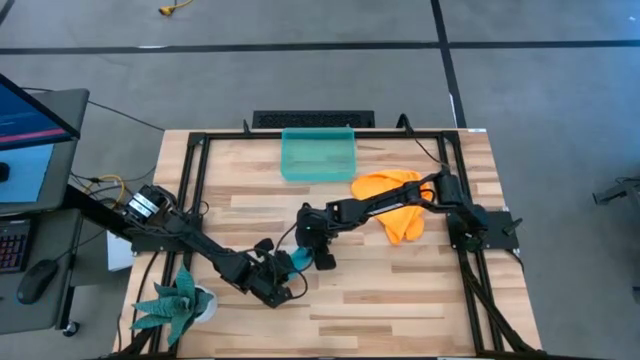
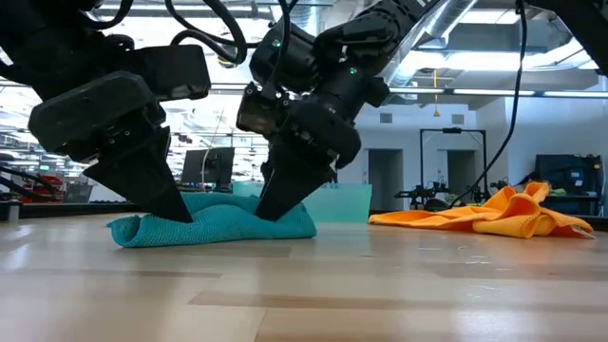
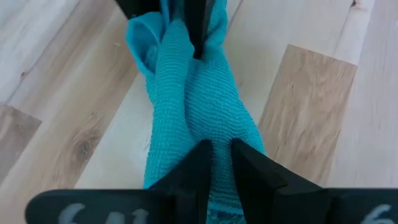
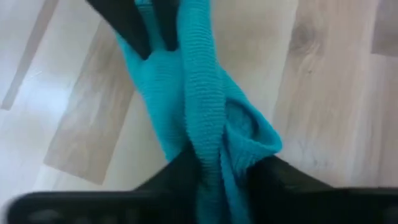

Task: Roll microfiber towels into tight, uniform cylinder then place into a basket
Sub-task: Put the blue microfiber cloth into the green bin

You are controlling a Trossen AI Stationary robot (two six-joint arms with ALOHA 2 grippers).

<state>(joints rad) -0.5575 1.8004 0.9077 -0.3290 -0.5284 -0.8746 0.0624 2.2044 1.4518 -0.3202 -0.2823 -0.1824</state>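
Observation:
A teal-blue microfiber towel [image 2: 214, 226], bunched into a loose long roll, lies on the wooden table between both grippers. My left gripper [image 3: 221, 163] is shut on its left end and my right gripper [image 4: 224, 171] on its right end; in the high view they stand close together near the table's middle [image 1: 295, 262]. Each wrist view shows the other arm's fingers at the roll's far end. The orange-yellow towel [image 1: 395, 205] lies crumpled flat on the table to the right. The teal-green basket [image 1: 318, 155] stands at the far edge. My left gripper pinches the roll's left end [image 3: 217, 134] between its two fingers, one on each long side. The fingers slant down from the table's left. The roll rests on the table. How many layers are caught, I cannot tell. My right gripper has the roll's right end [image 4: 208, 134] between its two fingers, several folds bunched in the gap. It slants down from the table's right side. That end lies on the table [image 2: 294, 228], and a loose fold [image 4: 255, 134] bulges beside one finger.
A green spiky plant in a white pot [image 1: 180, 305] stands at the near left corner, close to my left arm. Black frame rails [image 1: 195, 190] run along the table's left and right sides. Bare wood stretches along the near edge.

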